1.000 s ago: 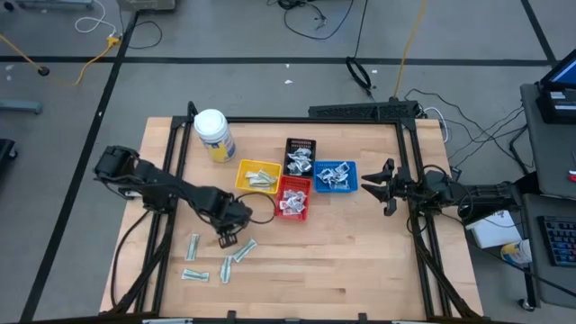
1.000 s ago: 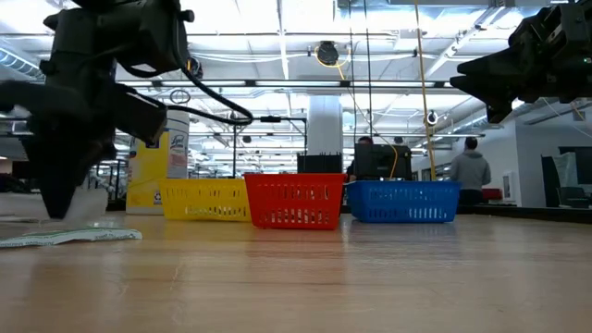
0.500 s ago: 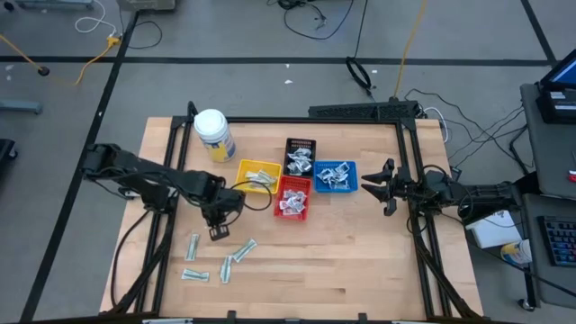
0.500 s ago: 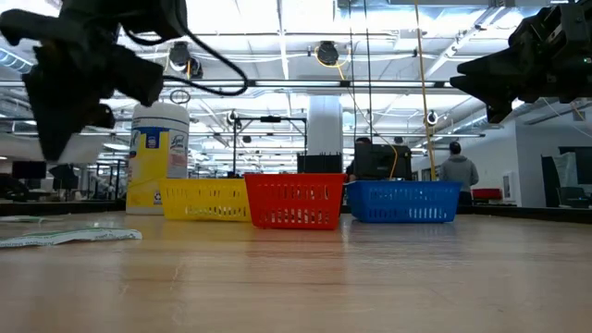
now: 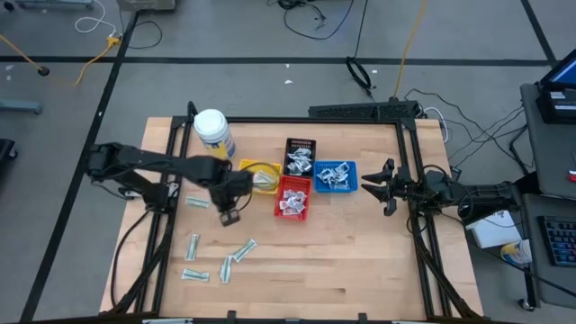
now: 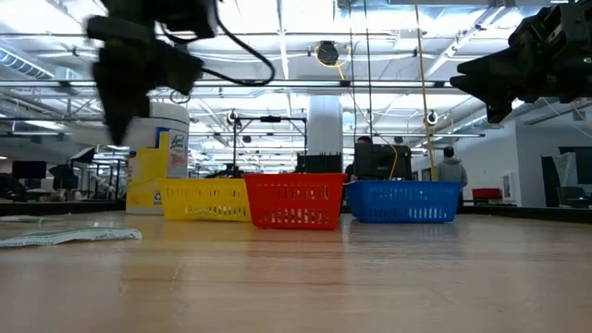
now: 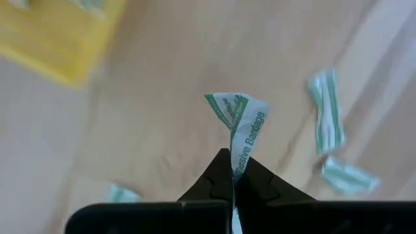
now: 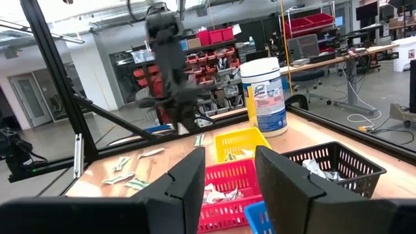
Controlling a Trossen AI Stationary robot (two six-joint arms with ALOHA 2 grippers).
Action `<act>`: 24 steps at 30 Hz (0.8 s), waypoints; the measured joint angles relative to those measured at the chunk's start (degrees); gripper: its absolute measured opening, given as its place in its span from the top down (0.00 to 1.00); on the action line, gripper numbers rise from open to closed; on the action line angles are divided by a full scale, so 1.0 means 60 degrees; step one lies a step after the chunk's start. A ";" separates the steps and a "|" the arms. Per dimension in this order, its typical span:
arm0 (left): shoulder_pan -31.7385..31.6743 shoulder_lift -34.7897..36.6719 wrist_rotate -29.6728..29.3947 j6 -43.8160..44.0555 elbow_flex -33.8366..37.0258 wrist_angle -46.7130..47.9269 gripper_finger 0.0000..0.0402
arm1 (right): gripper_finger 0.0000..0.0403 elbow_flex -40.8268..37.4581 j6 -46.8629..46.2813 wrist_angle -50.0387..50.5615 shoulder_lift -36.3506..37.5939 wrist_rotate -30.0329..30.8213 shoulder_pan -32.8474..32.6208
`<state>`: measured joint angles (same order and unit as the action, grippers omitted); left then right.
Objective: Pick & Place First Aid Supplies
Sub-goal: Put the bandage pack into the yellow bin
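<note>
Left wrist view: we are pinching a bandage wrapper (image 7: 240, 130) in the left tool (image 7: 232, 170) by its lower end, so it could be slipping free or snagging the yellow basket (image 5: 257, 175) rim at eleven o'clock. The right tool (image 5: 378, 187), spread, is waiting beyond the blue basket (image 5: 336, 176). Worktop (image 5: 360, 261) toward six o'clock is lying open.

Front table (image 5: 342, 261) bare; trays (image 5: 297, 180) probably block centre.

Open workshop hall around a wooden table

The wooden table (image 5: 342, 252) stands on a grey floor (image 5: 225, 36) crossed by dark lines and loose cables (image 5: 310, 16); ceiling lights (image 6: 277, 42), red shelving bins (image 8: 218, 36), and a person (image 6: 450, 171) are beyond.
</note>
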<state>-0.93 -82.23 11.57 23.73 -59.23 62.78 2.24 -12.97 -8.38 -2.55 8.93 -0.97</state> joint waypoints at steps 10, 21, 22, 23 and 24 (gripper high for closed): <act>-0.2172 -0.1910 0.0069 -0.1646 -0.1739 0.0316 0.99 | 0.68 0.0000 0.0000 -0.0003 0.0000 0.0000 0.0000; -0.3316 -0.3724 0.0062 -0.2688 -0.4122 0.1177 0.99 | 0.68 0.0002 0.0000 0.0000 0.0000 0.0000 0.0002; -0.3354 -0.3772 0.0057 -0.2722 -0.4216 0.1184 0.99 | 0.68 0.0002 0.0000 -0.0002 0.0000 0.0000 0.0001; -0.3377 -0.3782 0.0025 -0.2788 -0.4257 0.1168 1.00 | 0.68 0.0000 0.0000 0.0000 0.0000 0.0000 0.0000; -0.3387 -0.3782 -0.0059 -0.2881 -0.4257 0.1165 1.00 | 0.68 0.0000 0.0000 0.0000 0.0000 0.0000 0.0003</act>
<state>-21.26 -104.92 11.22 6.44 -84.77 69.77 2.24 -12.97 -8.38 -2.55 8.93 -0.95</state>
